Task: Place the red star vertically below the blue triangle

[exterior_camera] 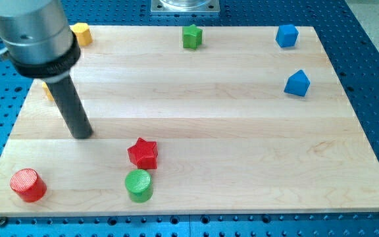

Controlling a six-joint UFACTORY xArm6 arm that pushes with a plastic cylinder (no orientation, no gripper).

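Observation:
The red star (pixel 142 153) lies on the wooden board (pixel 216 105) at the lower left of middle. The blue triangle-like block (pixel 297 83) sits at the view's right, upper part, with a blue cube (pixel 286 35) above it near the top edge. My tip (pixel 82 134) rests on the board to the left of the red star and slightly above it, about a block's width and more apart from it. The rod rises toward the view's top left under the grey arm body.
A green cylinder (pixel 139 185) sits just below the red star. A red cylinder (pixel 28 184) is at the bottom left. A green star-like block (pixel 191 37) is at top middle. A yellow block (pixel 81 33) is at top left, another yellow block (pixel 47 90) partly hidden behind the rod.

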